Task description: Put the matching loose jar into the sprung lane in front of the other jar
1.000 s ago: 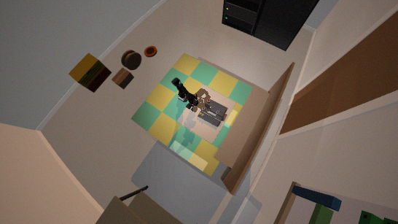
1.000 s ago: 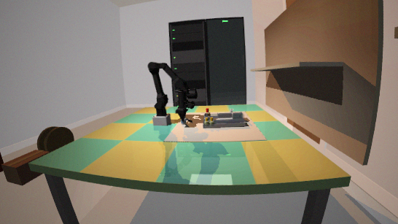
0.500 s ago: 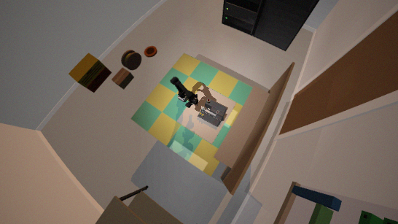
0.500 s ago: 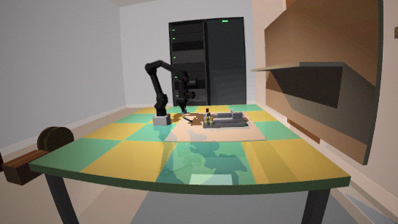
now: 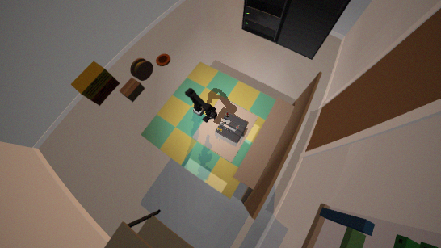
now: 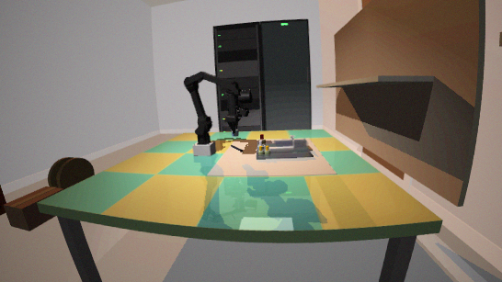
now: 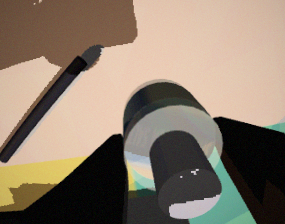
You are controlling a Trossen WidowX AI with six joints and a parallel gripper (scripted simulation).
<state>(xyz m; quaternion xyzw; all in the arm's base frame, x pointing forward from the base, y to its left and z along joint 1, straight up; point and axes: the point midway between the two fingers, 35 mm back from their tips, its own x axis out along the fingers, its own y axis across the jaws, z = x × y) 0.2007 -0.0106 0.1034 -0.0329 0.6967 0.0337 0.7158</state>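
Observation:
My gripper [image 7: 167, 135] [image 6: 235, 132] is shut on a clear jar with a dark cap [image 7: 185, 157]. In the wrist view the jar stands between both fingertips, with a dark band around its far part. In the exterior view the gripper holds it raised, to the left of the grey lane fixture [image 6: 287, 152] [image 5: 228, 135]. A small red-topped jar [image 6: 262, 137] [image 5: 227, 114] shows at the fixture's left end, and small yellow-topped jars [image 6: 267, 149] stand below it in that view. The sprung lane's jar, pusher plate and front stop are too small to tell apart.
A dark pen-like stick [image 7: 40, 110] [image 6: 236, 148] lies on the pale mat [image 6: 230, 167] [image 7: 233, 55], left of the held jar in the wrist view. The mat lies on the green and yellow checkered table [image 6: 133, 188]. A wall shelf [image 6: 377, 81] juts out at the right.

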